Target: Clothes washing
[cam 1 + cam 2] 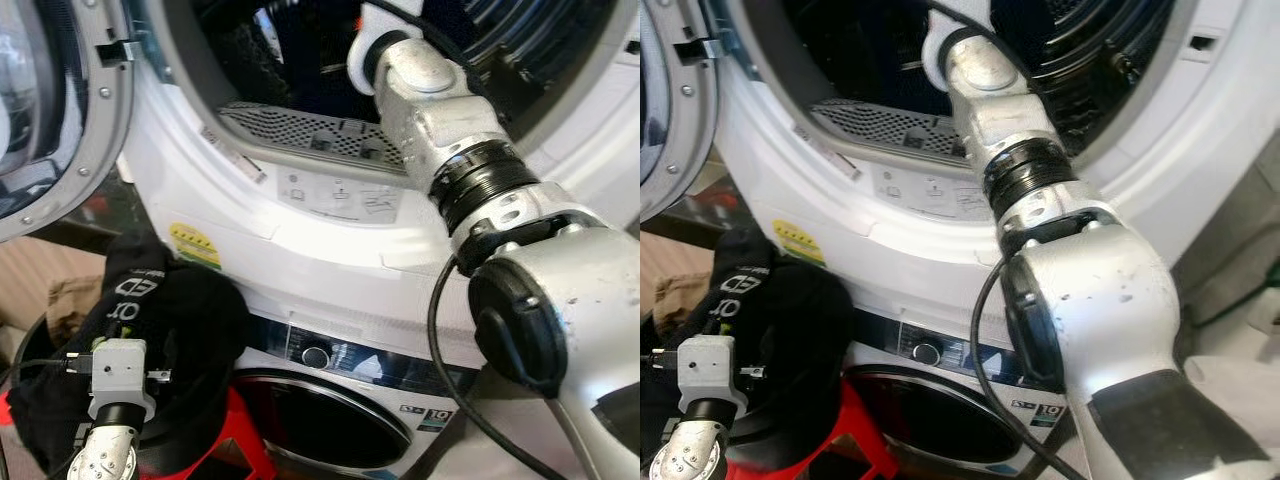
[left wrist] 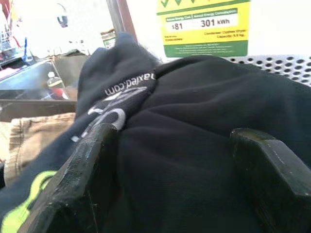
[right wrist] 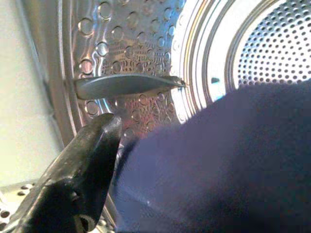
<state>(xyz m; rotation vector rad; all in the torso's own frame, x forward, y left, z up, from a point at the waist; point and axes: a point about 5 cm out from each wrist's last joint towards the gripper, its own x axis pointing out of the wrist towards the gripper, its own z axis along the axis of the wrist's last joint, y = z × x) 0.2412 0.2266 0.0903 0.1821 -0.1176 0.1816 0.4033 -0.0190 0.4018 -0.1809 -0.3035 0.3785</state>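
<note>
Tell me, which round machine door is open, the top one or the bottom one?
The upper white machine: its door is swung aside and the right arm reaches inside. The lower machine's dark glass door sits shut.
</note>
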